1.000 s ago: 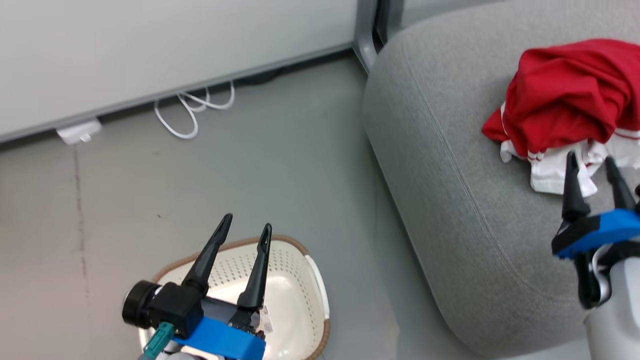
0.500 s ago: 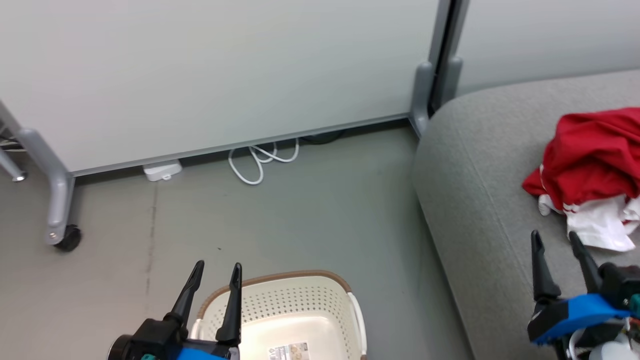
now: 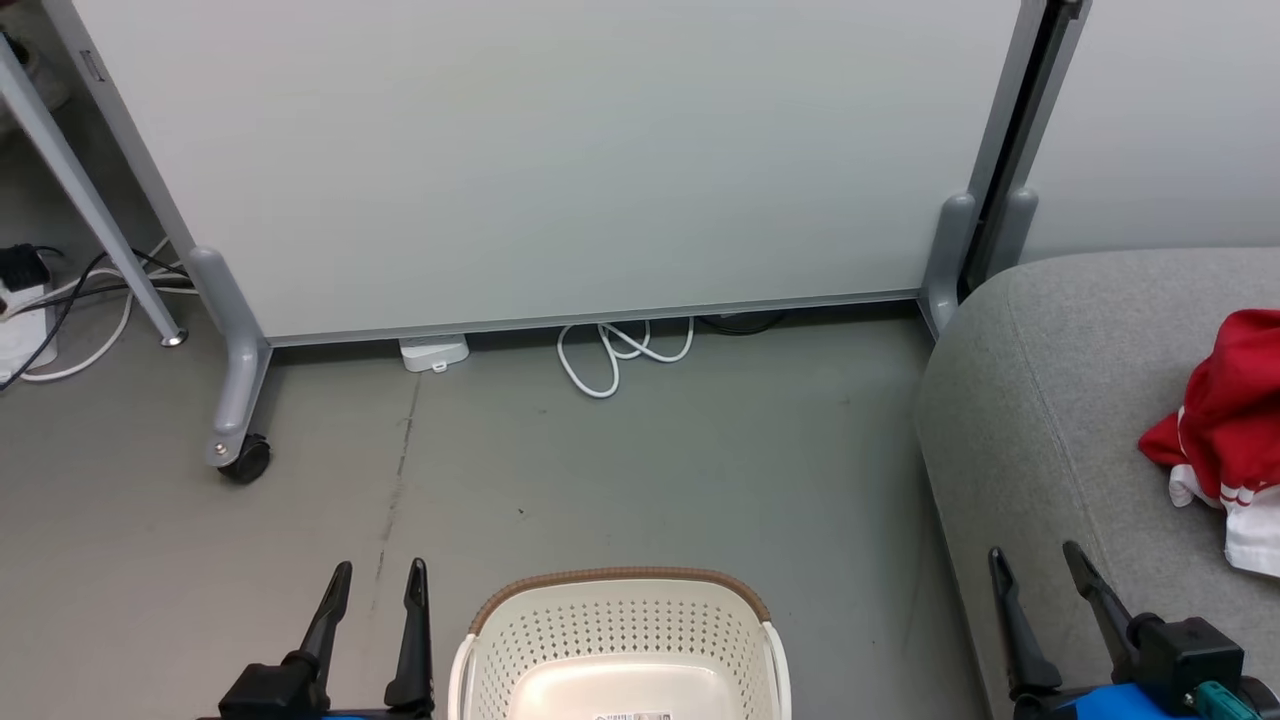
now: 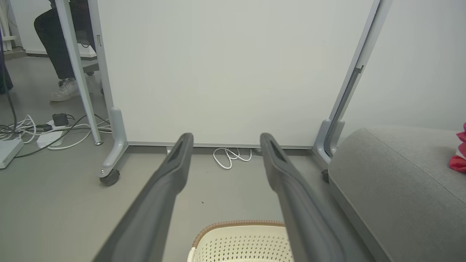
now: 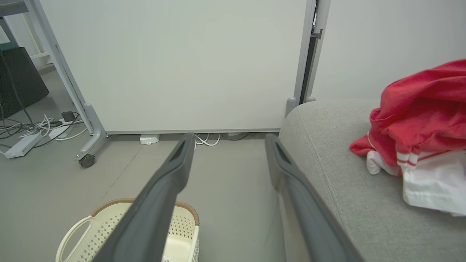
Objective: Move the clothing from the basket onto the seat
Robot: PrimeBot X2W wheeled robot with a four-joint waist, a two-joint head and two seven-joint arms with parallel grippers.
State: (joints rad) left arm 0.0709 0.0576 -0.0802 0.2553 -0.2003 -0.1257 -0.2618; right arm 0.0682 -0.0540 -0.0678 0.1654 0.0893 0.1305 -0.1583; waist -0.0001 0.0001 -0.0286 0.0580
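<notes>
The red clothing [image 3: 1228, 430] with white trim lies bunched on the grey seat [image 3: 1050, 400] at the right edge; the right wrist view shows the clothing [image 5: 418, 120] on the seat [image 5: 327, 134] too. Low in the middle stands the cream basket [image 3: 620, 640], and no garment shows in the part I see. The basket [image 5: 109, 233] also appears in the right wrist view. My left gripper [image 3: 380, 582] is open beside the basket's left side, holding nothing. Over the seat's front edge my right gripper [image 3: 1035, 560] is open and holds nothing.
A white partition on grey legs with a castor [image 3: 245, 460] stands behind the floor. A white cable loop [image 3: 610, 355] and an adapter [image 3: 433, 353] lie at its foot. Cables and a power strip [image 3: 20, 330] sit far left. A person's legs and shoe [image 4: 63, 91] show beyond the partition.
The head camera has swung up and left, so the seat and clothing slid right and more of the partition came into view. Both grippers sit lower in the picture, still open.
</notes>
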